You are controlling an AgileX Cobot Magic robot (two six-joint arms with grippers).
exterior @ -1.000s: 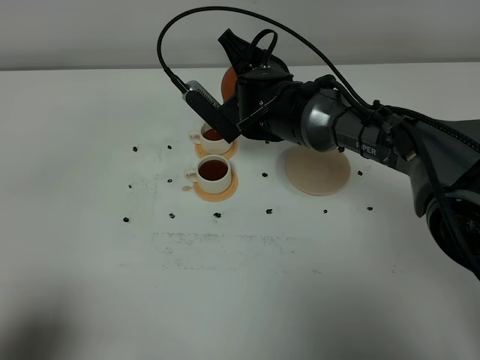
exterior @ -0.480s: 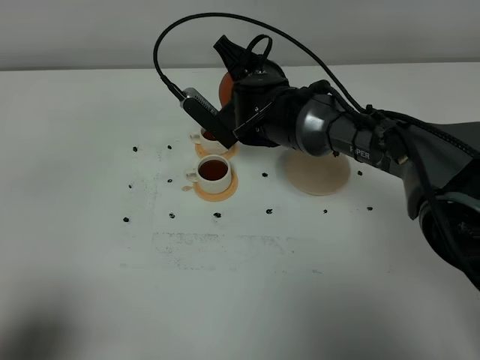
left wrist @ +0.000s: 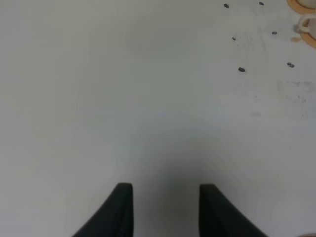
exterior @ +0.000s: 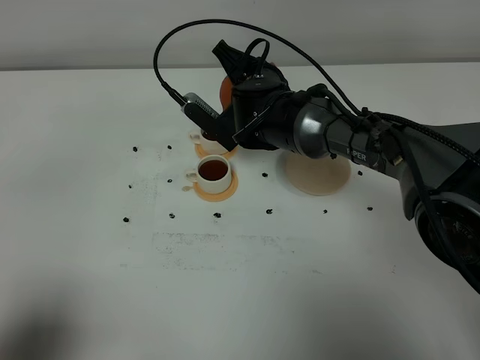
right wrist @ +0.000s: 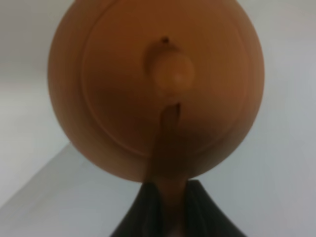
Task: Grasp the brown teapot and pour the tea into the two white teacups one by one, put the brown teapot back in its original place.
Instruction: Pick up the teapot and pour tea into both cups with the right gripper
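The brown teapot (exterior: pixel 225 88) hangs tipped above the far white teacup (exterior: pixel 197 136), which the arm largely hides. My right gripper (exterior: pixel 231 64) is shut on the teapot's loop handle. In the right wrist view the teapot (right wrist: pixel 158 84) fills the picture, lid and knob facing the camera, with the handle pinched in the right gripper (right wrist: pixel 168 202). The near teacup (exterior: pixel 214 172) stands full of dark tea on an orange coaster. The pale beige coaster (exterior: pixel 321 178) lies bare to the right. My left gripper (left wrist: pixel 165 210) hovers over bare table, its fingers apart and holding nothing.
Small dark marks (exterior: pixel 217 215) dot the white table around the cups. A brownish spill (exterior: pixel 187 188) lies beside the near coaster. The right arm and its cable (exterior: pixel 345 139) stretch over the beige coaster. The left wrist view catches a cup handle (left wrist: pixel 305 25) at its edge.
The right arm has shifted slightly left and toward the front with the teapot. Its wrist now covers more of the far cup. The near cup and the beige coaster stay put.
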